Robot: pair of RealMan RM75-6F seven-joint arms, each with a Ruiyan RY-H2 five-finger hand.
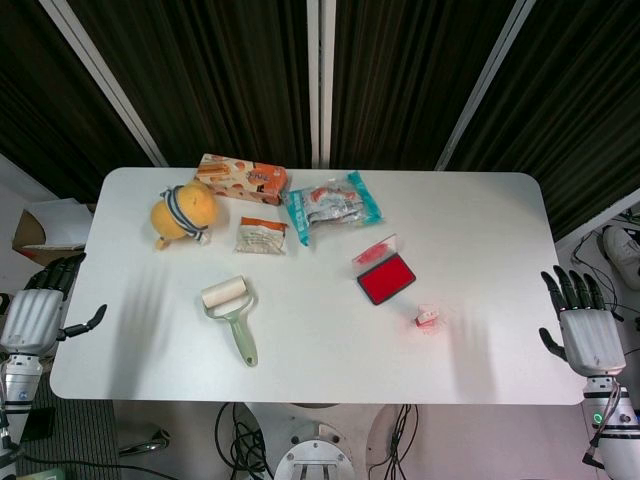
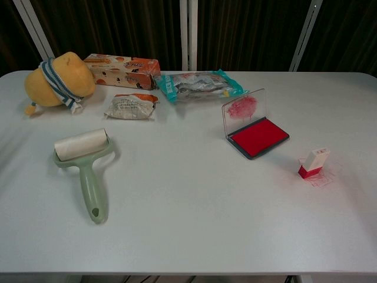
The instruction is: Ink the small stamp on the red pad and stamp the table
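Observation:
The small stamp [image 1: 428, 316] [image 2: 313, 163] stands on the white table, white on top and red at its base, with faint red ink marks on the table around it. Just up and left of it lies the red ink pad [image 1: 386, 277] [image 2: 259, 137], its clear lid raised and smeared with red. My right hand [image 1: 580, 322] hangs off the table's right edge, fingers spread, holding nothing, well right of the stamp. My left hand [image 1: 40, 310] sits off the left edge, fingers apart and empty. Neither hand appears in the chest view.
A green lint roller [image 1: 233, 312] [image 2: 85, 162] lies left of centre. At the back are a yellow plush toy [image 1: 183, 212] [image 2: 56, 79], an orange snack box [image 1: 241, 178] [image 2: 122, 70], a small snack packet [image 1: 261, 236] [image 2: 129, 106] and a teal packet [image 1: 332, 205] [image 2: 198, 85].

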